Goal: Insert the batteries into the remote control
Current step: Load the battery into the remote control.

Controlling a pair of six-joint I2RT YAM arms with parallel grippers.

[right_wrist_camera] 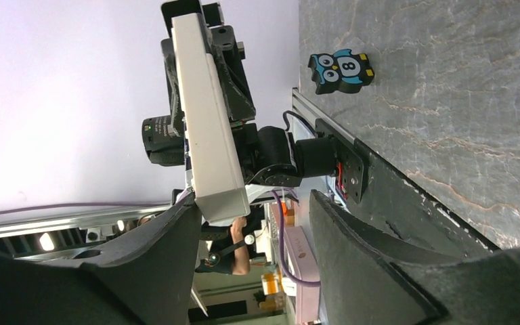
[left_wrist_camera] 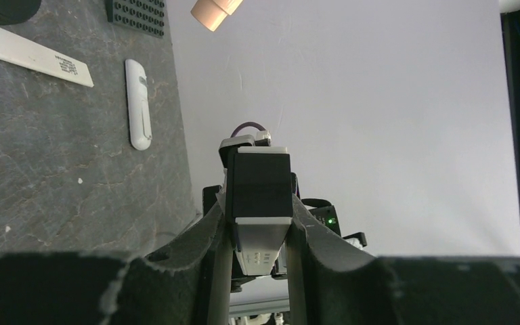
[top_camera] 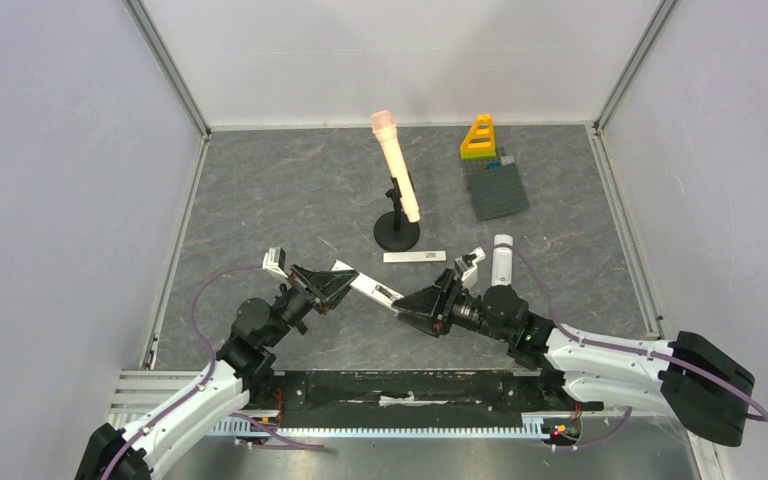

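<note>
Left gripper point(left_wrist_camera: 258, 229): it is clamped on 1 end of the remote control point(top_camera: 370, 287), which is carried in the air between the 2 arms, clear of the table point(top_camera: 260, 190).
Right gripper point(right_wrist_camera: 254, 203): its jaws are spread wide about the other end. The remote is seen just beside 1 finger, and the other finger stands well apart from it.
Step judged: a 2-handed hold is probably being set up so that the battery bay can be reached.
How it is best done: the left clamp should be firm and level. The right jaws should be centred on the remote before they are closed, so that it is not levered sideways.
Batteries: none can be made out in any view, so their place cannot be told.
Mid table: a white flat strip point(top_camera: 414, 257) and a slim white handset point(top_camera: 502, 260) are laid just beyond the grippers.
Far table: a peach microphone point(top_camera: 397, 165) on a black stand point(top_camera: 397, 233) and a grey studded plate point(top_camera: 497, 190) are to be avoided.
</note>
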